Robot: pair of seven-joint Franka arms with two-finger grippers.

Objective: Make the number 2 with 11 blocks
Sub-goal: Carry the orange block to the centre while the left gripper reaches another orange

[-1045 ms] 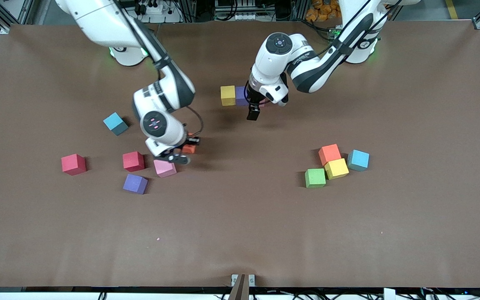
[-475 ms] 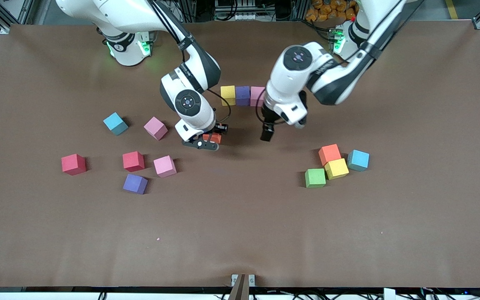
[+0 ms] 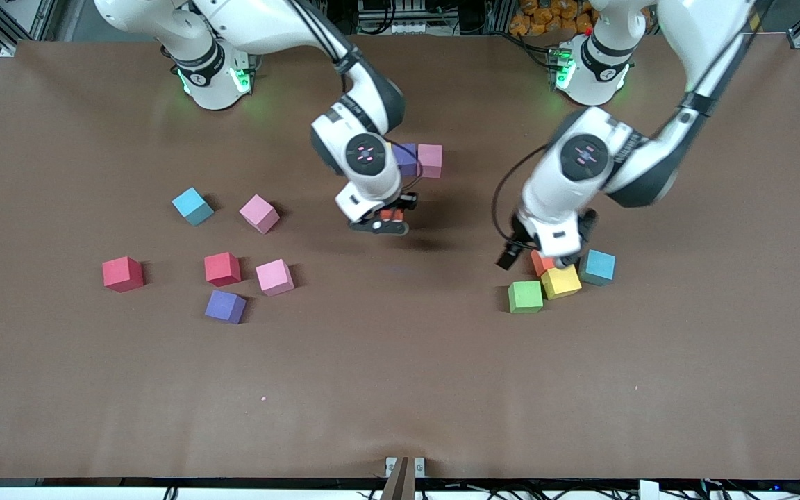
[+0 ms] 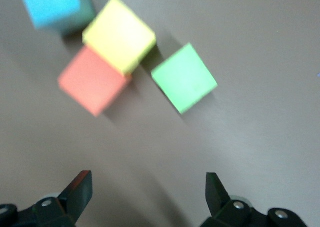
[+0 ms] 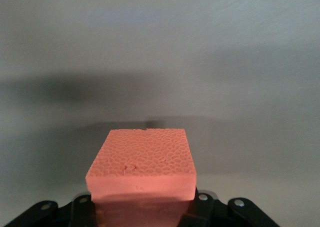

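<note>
1. An orange block (image 5: 141,167) is being gripped in the right tool (image 3: 380,226), mid-frame just below the purple-and-pink row (image 3: 419,160).
2. The left tool (image 3: 542,260), fingers spread and empty, is being hung over the lower-right cluster; its orange cube (image 4: 93,81) is lying nearest.

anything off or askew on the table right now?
Nothing damaged or spilled. The loose blocks lie at mixed angles, and the purple block and pink block sit squarely side by side. The right gripper holds an orange block; the left gripper, open, hangs over a four-block cluster.
</note>
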